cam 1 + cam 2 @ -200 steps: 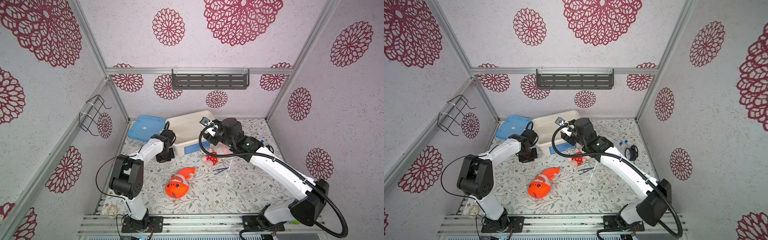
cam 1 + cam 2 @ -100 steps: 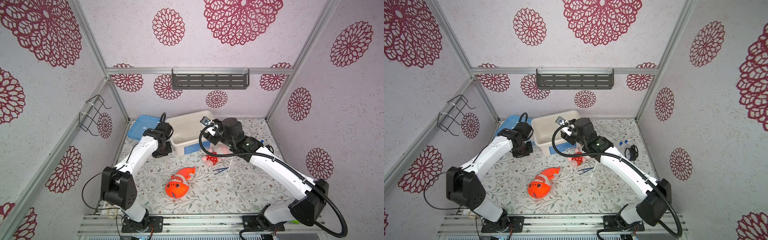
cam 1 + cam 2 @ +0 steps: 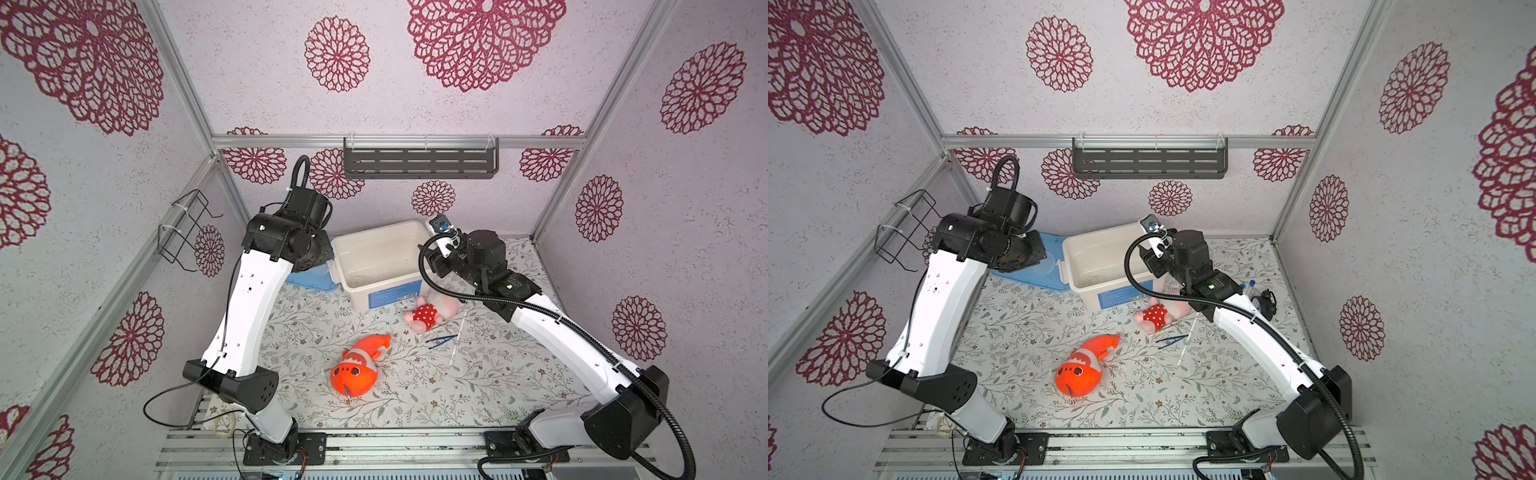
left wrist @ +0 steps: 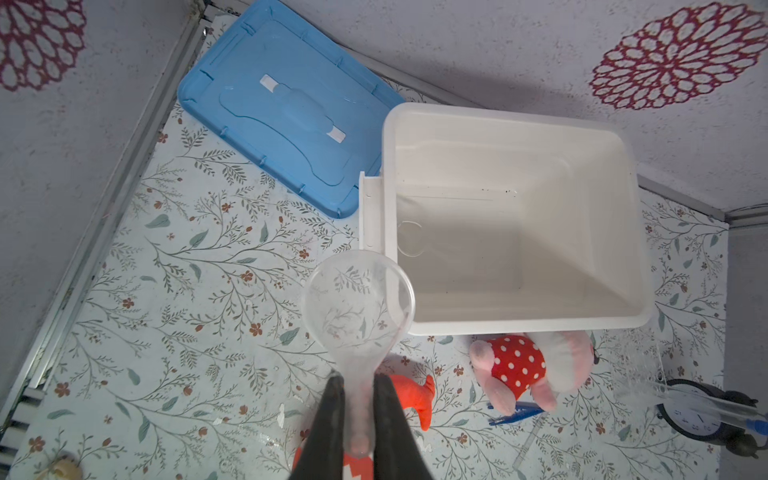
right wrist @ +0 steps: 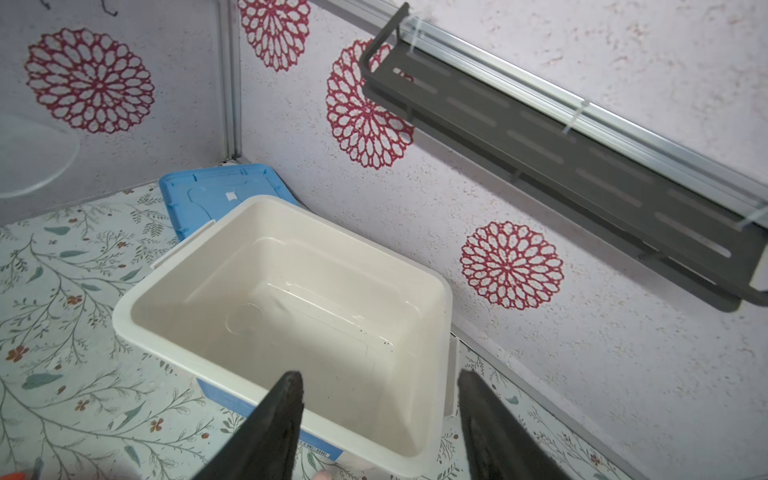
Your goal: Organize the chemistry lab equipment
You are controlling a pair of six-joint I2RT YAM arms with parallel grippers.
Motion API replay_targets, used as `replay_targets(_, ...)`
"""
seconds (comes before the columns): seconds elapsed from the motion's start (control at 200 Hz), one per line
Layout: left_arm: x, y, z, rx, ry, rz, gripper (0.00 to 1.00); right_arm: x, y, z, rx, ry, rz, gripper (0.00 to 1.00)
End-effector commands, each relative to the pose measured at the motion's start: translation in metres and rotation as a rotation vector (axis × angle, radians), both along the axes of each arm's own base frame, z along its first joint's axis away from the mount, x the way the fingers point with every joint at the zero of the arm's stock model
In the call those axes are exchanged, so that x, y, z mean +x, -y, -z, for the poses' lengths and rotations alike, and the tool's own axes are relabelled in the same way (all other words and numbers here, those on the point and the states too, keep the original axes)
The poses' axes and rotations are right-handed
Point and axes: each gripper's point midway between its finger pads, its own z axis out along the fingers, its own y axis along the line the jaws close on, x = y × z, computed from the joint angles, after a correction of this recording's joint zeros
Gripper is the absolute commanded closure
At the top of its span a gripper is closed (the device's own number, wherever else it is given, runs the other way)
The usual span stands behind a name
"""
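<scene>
The left fingers (image 4: 332, 415) pinch the stem of a clear funnel (image 4: 357, 303), raised just beside the rim of the open white bin (image 4: 540, 326). The right fingers (image 5: 282, 415) hang wide apart above that bin. Dark blue tweezers (image 3: 440, 340) lie on the surface beside the plush doll (image 3: 428, 316).

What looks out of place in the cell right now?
Two toys sit among the lab gear: the pink plush doll lies close against the white bin's front wall, and the orange plush fish lies on the open mat. The blue lid is off, lying beside the bin. Nothing looks spilled or broken.
</scene>
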Motion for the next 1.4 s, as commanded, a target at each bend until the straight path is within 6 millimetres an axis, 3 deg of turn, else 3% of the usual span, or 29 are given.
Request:
replay_targets(0.0, 0.022, 0.026, 0.015, -0.013, -0.010, 0.049, 0.92, 0.001, 0.024, -0.022, 0.112, 0.004, 0.086, 0.37)
replay_targets(0.17, 0.064, 0.056, 0.028, -0.041, 0.072, 0.079, 0.93, -0.004, 0.054, -0.012, 0.184, -0.044, 0.193, 0.37)
replay_targets(0.34, 0.100, 0.085, 0.043, -0.095, 0.118, 0.115, 0.92, -0.015, 0.069, -0.001, 0.232, -0.083, 0.239, 0.37)
replay_targets(0.36, 0.109, 0.091, 0.059, -0.085, 0.092, 0.120, 0.92, -0.017, 0.069, 0.001, 0.235, -0.089, 0.240, 0.37)
replay_targets(0.51, 0.130, 0.116, 0.079, -0.090, 0.089, 0.175, 0.92, -0.029, 0.081, 0.008, 0.250, -0.103, 0.270, 0.37)
replay_targets(0.655, 0.135, 0.143, 0.109, -0.082, 0.046, 0.242, 0.92, -0.035, 0.092, 0.010, 0.247, -0.097, 0.299, 0.37)
replay_targets(0.816, 0.131, 0.160, 0.148, -0.010, -0.026, 0.302, 0.93, -0.032, 0.097, 0.009, 0.246, -0.095, 0.309, 0.37)
replay_targets(1.141, 0.129, 0.155, 0.205, 0.053, -0.147, 0.297, 0.92, -0.021, 0.083, 0.023, 0.256, -0.171, 0.260, 0.36)
replay_targets(1.396, 0.128, 0.152, 0.232, 0.023, -0.217, 0.252, 0.90, -0.012, 0.074, 0.030, 0.232, -0.222, 0.240, 0.37)
